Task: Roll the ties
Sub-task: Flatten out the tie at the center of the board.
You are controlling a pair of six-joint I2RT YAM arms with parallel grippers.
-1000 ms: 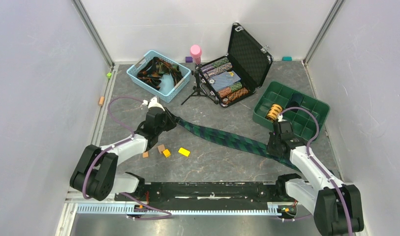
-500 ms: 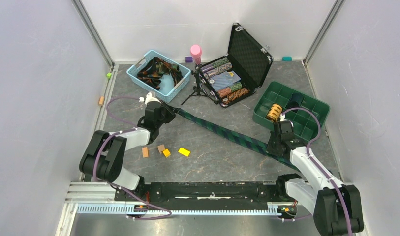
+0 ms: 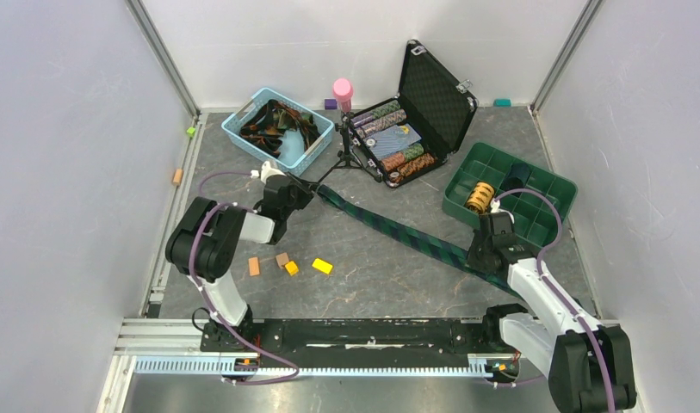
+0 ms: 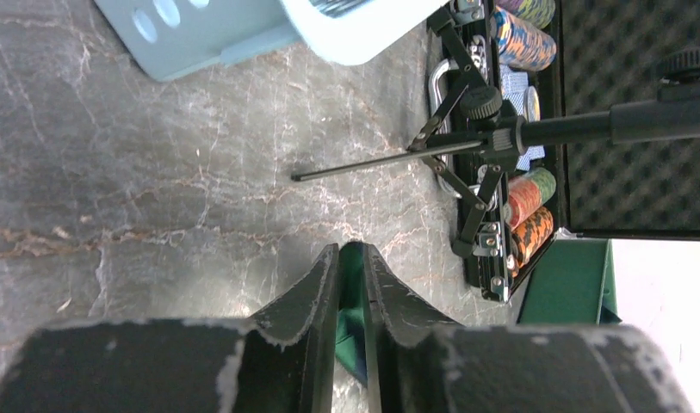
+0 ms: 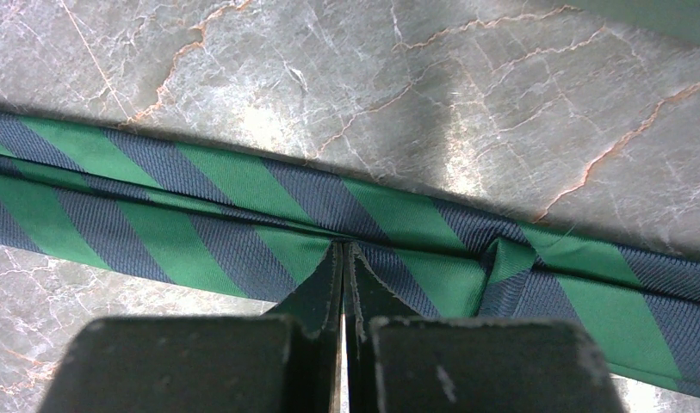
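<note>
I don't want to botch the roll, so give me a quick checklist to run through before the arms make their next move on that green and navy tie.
1. Left gripper clamped on the green-and-navy tie's end: ok.
2. Right gripper shut over the tie; fabric actually pinched: cannot tell.
3. Tie flat at the right gripper: not ok, a pucker sits beside it.
4. Tripod leg apart from the left gripper: ok.
5. Blocks off the tie: ok.
</note>
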